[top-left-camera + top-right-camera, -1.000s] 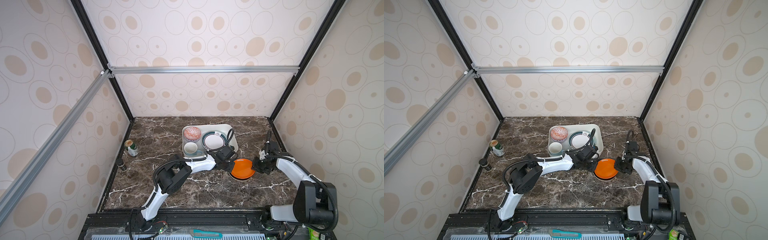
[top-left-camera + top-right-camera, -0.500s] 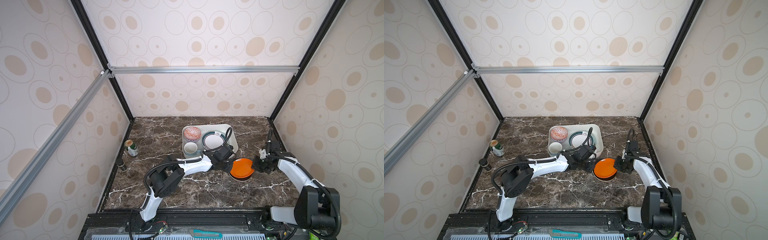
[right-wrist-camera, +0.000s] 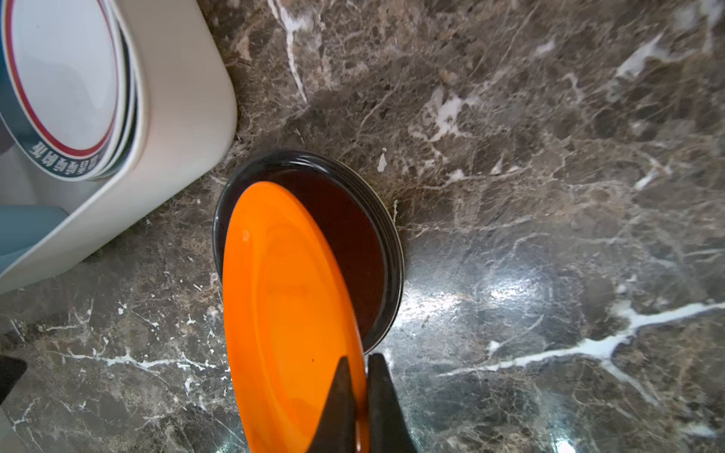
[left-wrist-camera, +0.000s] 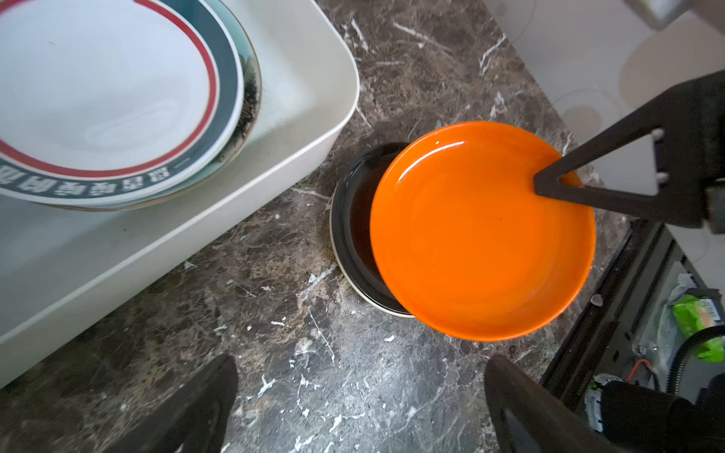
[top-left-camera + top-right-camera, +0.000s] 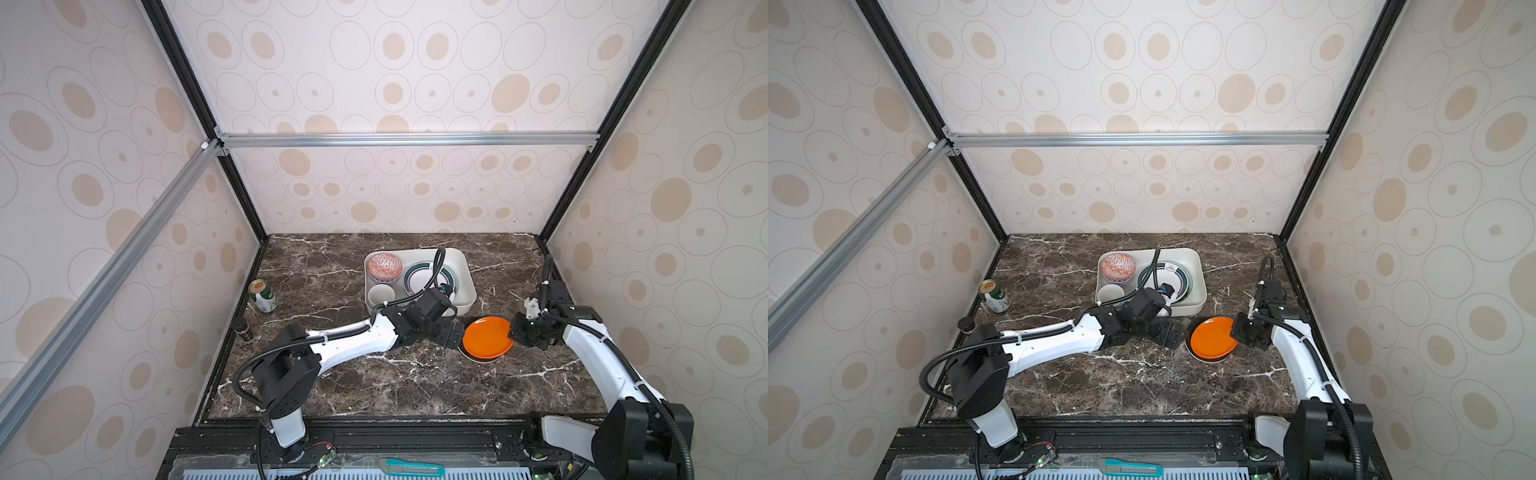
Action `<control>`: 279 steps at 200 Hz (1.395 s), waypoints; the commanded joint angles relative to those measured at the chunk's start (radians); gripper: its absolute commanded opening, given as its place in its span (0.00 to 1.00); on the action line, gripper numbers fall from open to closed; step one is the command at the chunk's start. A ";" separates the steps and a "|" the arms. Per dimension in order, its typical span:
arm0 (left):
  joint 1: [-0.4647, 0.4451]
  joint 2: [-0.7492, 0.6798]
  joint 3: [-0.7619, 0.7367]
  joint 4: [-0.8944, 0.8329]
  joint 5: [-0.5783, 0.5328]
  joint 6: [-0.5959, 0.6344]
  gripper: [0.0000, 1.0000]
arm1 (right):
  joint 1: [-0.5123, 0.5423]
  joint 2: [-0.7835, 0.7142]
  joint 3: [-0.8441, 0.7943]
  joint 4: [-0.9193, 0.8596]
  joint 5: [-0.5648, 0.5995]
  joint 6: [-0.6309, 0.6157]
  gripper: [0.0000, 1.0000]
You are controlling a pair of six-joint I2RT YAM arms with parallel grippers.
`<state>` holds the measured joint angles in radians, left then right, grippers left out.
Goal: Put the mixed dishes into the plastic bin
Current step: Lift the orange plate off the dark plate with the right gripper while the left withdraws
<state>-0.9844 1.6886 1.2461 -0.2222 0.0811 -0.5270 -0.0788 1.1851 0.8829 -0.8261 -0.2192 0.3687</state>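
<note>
The orange plate hangs tilted over a dark plate with a cream rim that lies on the marble. My right gripper is shut on the orange plate's right rim. My left gripper stands open just left of that plate, with only bare marble between its fingers. Behind them the plastic bin holds a red-white patterned bowl, a pale mug and a green-rimmed plate stacked on a teal one.
A green drink can and a small dark jar stand by the left wall. The black frame rail runs along the table's right edge close behind my right gripper. A teal utility knife lies on the pale slatted surface in front of the front rail.
My left gripper has opened wide and let go of the orange plate's left rim. My right gripper stays shut on the right rim, and has lifted that side of the plate.
</note>
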 commanded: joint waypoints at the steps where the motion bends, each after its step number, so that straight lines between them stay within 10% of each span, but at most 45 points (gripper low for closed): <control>1: -0.008 -0.120 -0.025 -0.038 -0.076 0.008 0.99 | 0.004 -0.036 0.050 -0.066 -0.001 -0.009 0.03; 142: -0.004 -0.669 -0.327 -0.223 -0.290 -0.065 0.99 | 0.031 -0.047 0.282 -0.170 -0.026 0.027 0.04; 279: 0.278 -0.664 -0.346 -0.198 -0.156 0.015 0.99 | 0.212 0.437 0.623 -0.043 0.031 0.060 0.03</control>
<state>-0.7631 1.0042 0.9001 -0.4412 -0.1310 -0.5495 0.1062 1.5208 1.4345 -0.9096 -0.1936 0.4191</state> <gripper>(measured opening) 0.990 0.069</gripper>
